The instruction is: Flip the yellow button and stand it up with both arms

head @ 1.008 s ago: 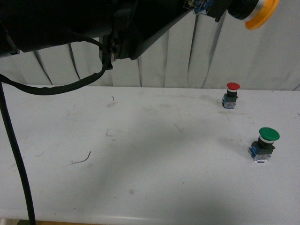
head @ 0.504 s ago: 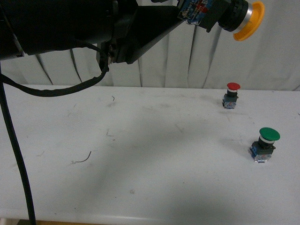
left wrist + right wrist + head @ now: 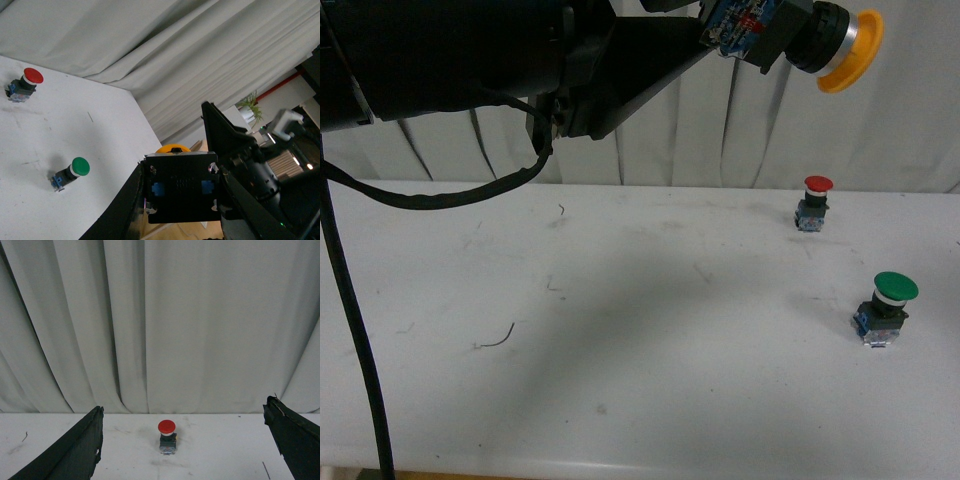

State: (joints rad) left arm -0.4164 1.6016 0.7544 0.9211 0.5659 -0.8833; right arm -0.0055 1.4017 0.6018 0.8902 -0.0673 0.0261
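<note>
Over the last second the yellow button (image 3: 817, 32), a small push-button with a round yellow-orange mushroom cap, silver ring, black collar and blue contact block, has dropped lower into the front view, so that its whole cap now shows; in the last half second it has barely shifted. At far left a thick black cable (image 3: 350, 330) hangs down past the edge of the white table (image 3: 620, 330). Above it, the bulky black left arm (image 3: 470, 60) fills the upper left of the view. The left gripper (image 3: 180, 170) is clamped on the contact block, one black jaw on each side. It holds the yellow button high above the table, in front of the pale pleated curtain (image 3: 720, 130), lying sideways with the cap pointing right. A thin dark curl of wire (image 3: 495, 340) lies on the table towards the left. Further right a red-capped button (image 3: 816, 200) stands upright near the table's back edge. The larger green-capped button (image 3: 887, 305) stands nearer the camera and further right, well apart from it. The right gripper (image 3: 183, 412) holds nothing, its jaws spread wide. Its wrist view shows the red-capped button on the table well ahead, between the two jaws.
</note>
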